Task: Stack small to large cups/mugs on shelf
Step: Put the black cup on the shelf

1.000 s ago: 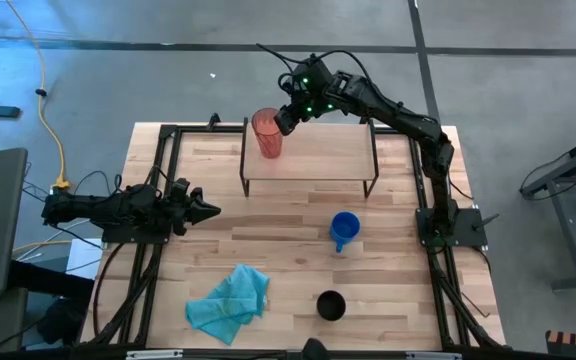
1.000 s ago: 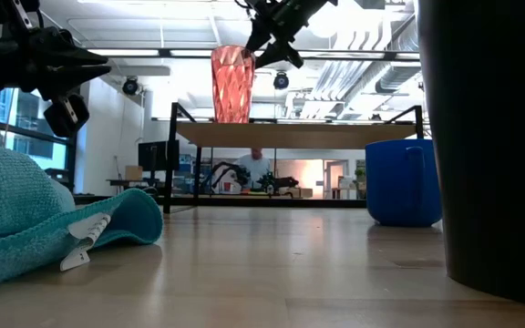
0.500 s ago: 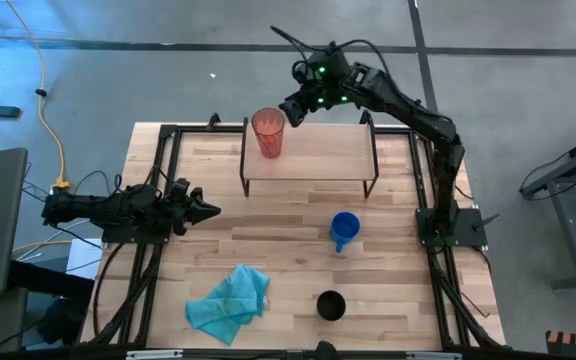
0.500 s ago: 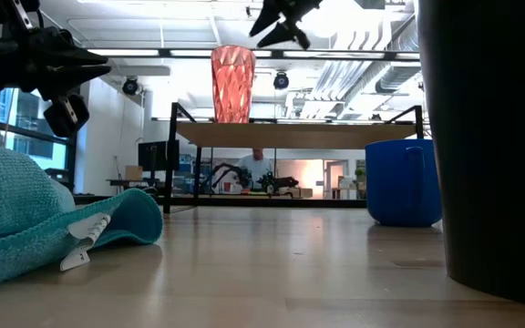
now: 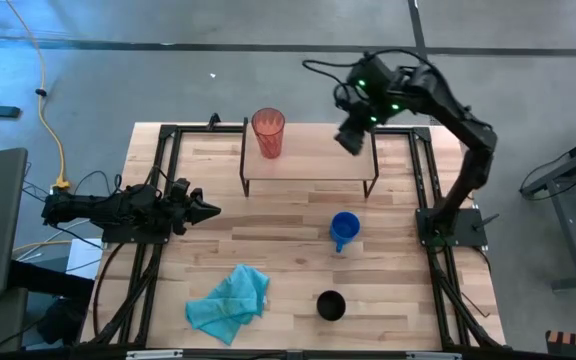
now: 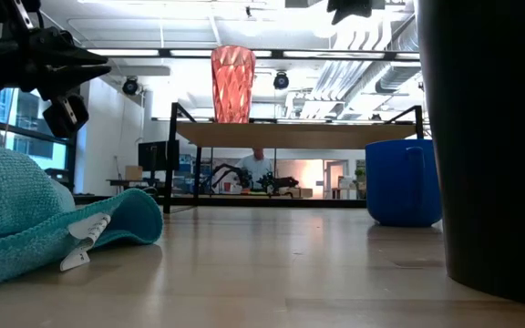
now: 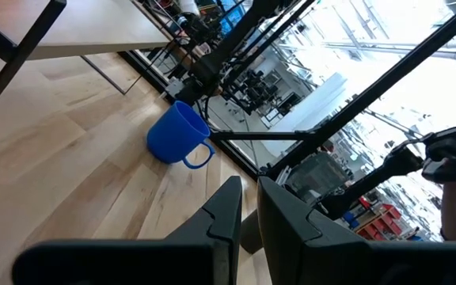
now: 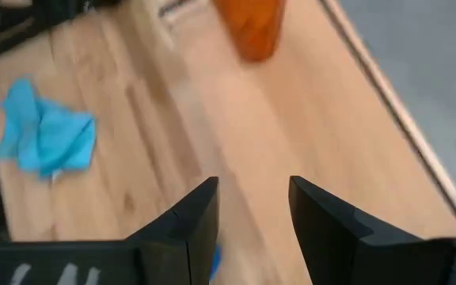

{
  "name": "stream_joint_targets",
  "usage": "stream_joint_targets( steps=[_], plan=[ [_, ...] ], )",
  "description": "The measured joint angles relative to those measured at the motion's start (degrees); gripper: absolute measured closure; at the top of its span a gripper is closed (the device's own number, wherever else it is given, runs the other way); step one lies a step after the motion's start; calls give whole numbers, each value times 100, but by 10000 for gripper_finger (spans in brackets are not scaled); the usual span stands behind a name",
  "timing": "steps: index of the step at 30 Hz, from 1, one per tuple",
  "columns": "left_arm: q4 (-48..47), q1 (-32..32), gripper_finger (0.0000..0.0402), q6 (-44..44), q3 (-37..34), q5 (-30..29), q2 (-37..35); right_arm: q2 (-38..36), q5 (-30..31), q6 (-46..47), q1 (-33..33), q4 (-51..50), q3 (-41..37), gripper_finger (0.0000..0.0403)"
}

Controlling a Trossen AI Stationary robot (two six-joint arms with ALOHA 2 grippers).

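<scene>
The red-orange tumbler (image 5: 268, 132) stands upright on its base on the left end of the shelf (image 5: 313, 160), also seen in the low view as tumbler (image 6: 232, 84) on shelf (image 6: 294, 133). My right gripper (image 5: 350, 138) hovers open above the shelf's right part, away from the tumbler (image 8: 248, 28). The blue mug (image 5: 344, 230) and the black cup (image 5: 330, 305) stand on the table nearer the near edge. My left gripper (image 5: 204, 211) waits shut at the table's left side, touching nothing.
A teal cloth (image 5: 230, 303) lies crumpled near the table's near-left corner. Black frame rails (image 5: 158, 180) run along both sides of the table. The black cup (image 6: 486, 146) fills the low view's right side. Bare wood lies between the shelf and the mug.
My right gripper has drawn back from the tumbler's rim, risen, and swung toward the table's right, ending over the shelf's right part. The tumbler has stayed upright on the shelf's left end.
</scene>
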Motion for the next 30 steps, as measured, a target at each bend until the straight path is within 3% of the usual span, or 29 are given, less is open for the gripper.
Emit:
stream_joint_targets(
  steps=[13, 23, 30],
  plan=[
    [2, -1, 369, 3, 0, 18, 0, -789, -5, 562, 881, -281, -1, 257],
    [23, -2, 369, 5, 0, 362, 0, -987, -20, 1794, 2255, -283, -15, 257],
    [4, -2, 369, 158, 0, 262, 0, -980, 319, 2664, 3367, -243, -958, 257]
  ],
)
